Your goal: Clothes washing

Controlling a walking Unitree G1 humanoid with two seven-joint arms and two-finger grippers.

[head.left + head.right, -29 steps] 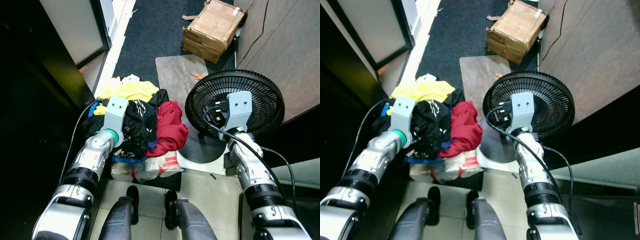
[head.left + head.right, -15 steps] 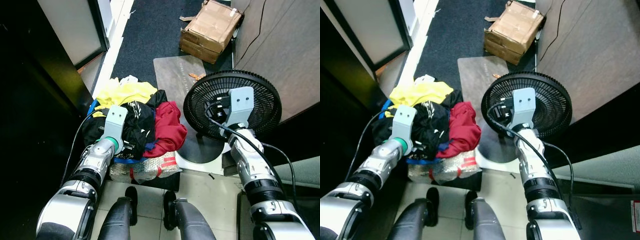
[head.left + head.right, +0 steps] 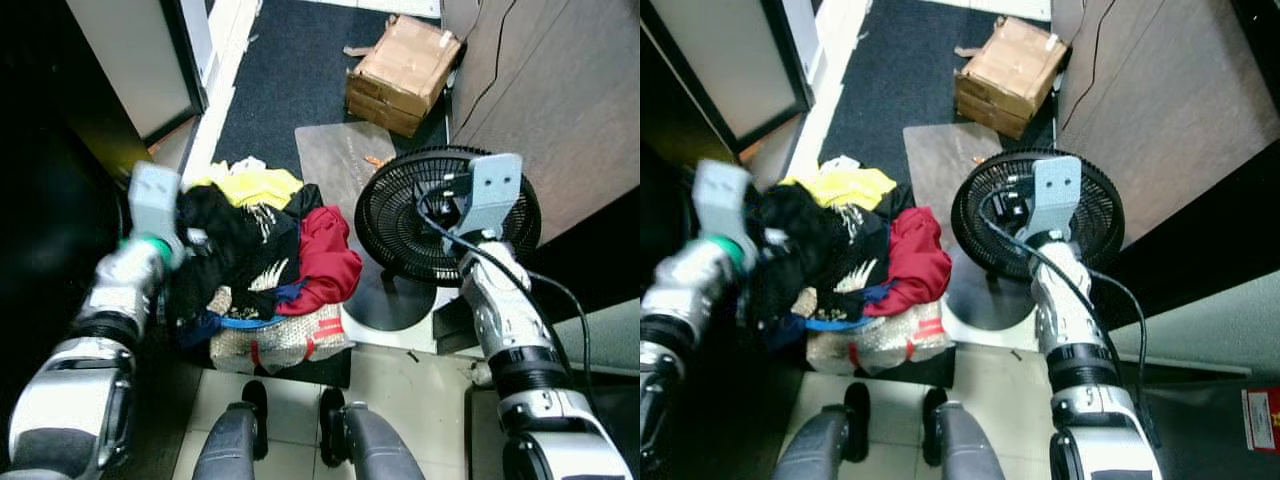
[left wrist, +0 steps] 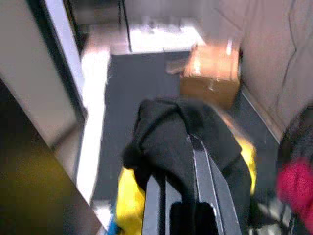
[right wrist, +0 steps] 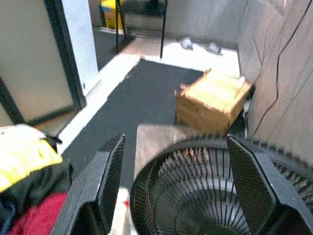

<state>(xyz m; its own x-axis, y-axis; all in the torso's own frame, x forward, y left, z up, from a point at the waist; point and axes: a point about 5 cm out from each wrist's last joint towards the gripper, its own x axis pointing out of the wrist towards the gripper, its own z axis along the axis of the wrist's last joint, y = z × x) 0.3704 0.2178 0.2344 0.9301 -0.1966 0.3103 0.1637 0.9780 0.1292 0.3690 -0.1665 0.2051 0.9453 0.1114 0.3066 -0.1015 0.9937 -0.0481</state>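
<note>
The left gripper (image 4: pixel 178 161) has its fingers pinched on a black garment (image 3: pixel 225 235), lifting it at the left edge of the clothes pile (image 3: pixel 270 270) (yellow, red and black pieces heaped on a basket (image 3: pixel 280 345)). The right gripper (image 5: pixel 173 181) hangs with fingers spread wide and empty above the fan (image 3: pixel 425 215). A cardboard box (image 3: pixel 403 75) sits beyond the mat (image 3: pixel 335 160).

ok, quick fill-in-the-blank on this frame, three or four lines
1. The left tool is shut on a ____ garment.
2. The right tool, fingers open, is held above the black ____.
3. Beside the black clothes lies a ____ garment on the pile.
4. The cardboard ____ sits on the dark carpet beyond the mat.

Missing words: black; fan; red; box
</note>
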